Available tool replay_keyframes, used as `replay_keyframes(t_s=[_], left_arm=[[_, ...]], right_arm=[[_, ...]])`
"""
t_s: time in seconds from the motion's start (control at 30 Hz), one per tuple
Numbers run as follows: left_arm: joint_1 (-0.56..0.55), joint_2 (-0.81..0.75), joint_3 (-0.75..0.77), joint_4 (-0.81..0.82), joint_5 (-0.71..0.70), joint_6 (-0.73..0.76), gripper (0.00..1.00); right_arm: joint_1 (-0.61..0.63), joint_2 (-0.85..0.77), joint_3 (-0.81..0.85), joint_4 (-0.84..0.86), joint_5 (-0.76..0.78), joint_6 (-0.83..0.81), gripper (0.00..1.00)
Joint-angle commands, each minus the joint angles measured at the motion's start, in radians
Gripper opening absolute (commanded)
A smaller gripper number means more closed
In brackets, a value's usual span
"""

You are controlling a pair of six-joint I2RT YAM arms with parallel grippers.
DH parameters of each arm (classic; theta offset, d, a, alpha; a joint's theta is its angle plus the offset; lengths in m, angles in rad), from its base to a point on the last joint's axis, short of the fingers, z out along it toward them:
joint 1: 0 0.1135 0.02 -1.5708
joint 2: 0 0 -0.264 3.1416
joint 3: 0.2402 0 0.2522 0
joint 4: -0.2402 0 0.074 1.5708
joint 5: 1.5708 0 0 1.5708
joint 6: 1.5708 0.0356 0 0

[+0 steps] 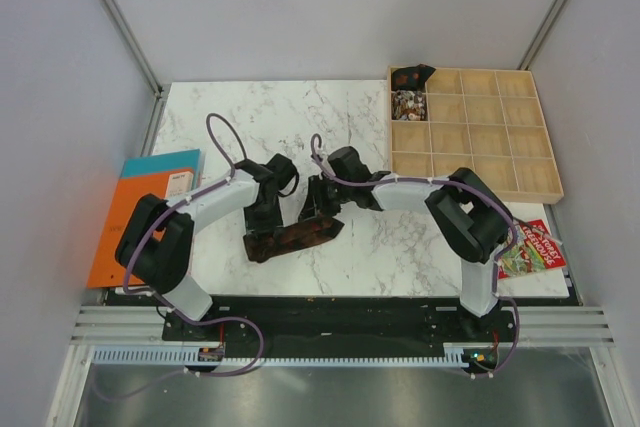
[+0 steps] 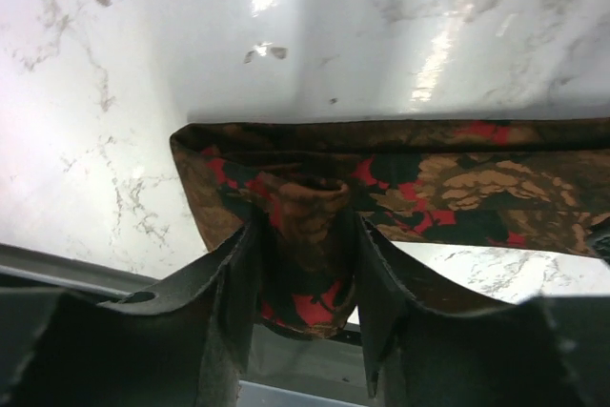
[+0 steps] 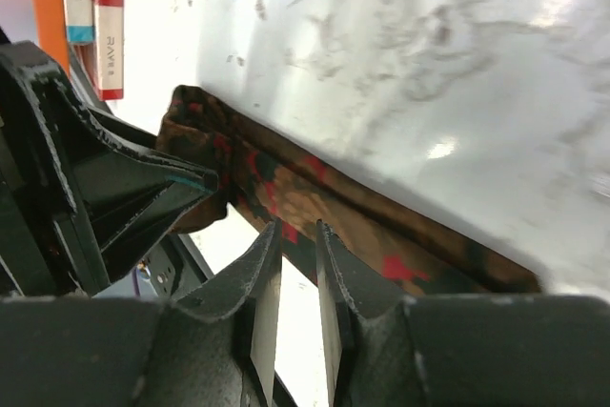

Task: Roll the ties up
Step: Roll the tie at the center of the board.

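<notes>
One of the ties [image 1: 300, 235], dark brown with red and tan patterning, lies in a strip across the near middle of the marble table [image 1: 400, 247]. My left gripper [image 1: 265, 217] is at its left end. In the left wrist view a folded end of the tie [image 2: 310, 226] fills the gap between the fingers [image 2: 233, 274] of the left gripper [image 2: 307, 226], touching both. My right gripper [image 1: 322, 205] is over the strip's right part. In the right wrist view the right gripper [image 3: 298, 228] shows a narrow empty gap, its tips at the edge of the tie [image 3: 315, 188].
A wooden compartment tray [image 1: 475, 137] stands at the back right, with small items [image 1: 408, 102] in its far-left cells. Orange and teal books [image 1: 140, 212] lie at the left edge, a red booklet [image 1: 532, 250] at the right. The arms nearly meet over the tie.
</notes>
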Motion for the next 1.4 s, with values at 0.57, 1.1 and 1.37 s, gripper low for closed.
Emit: replay_keyframes(t_s=[0.57,1.1,1.37], left_arm=[[-0.078,-0.158,0.104,0.041,-0.071,0.006,0.69],[-0.051,-0.529,-0.162,0.124,-0.072,-0.086,0.89],[0.164,-0.547,-0.212,0.189,0.071,0.001,0.81]], right_arm=[[-0.063,-0.149,0.0,-0.105,-0.001,-0.047,0.3],[0.032,-0.074,0.112,-0.039,-0.069,0.033,0.29],[0.08,-0.086,0.097,-0.108,0.04,-0.014,0.26]])
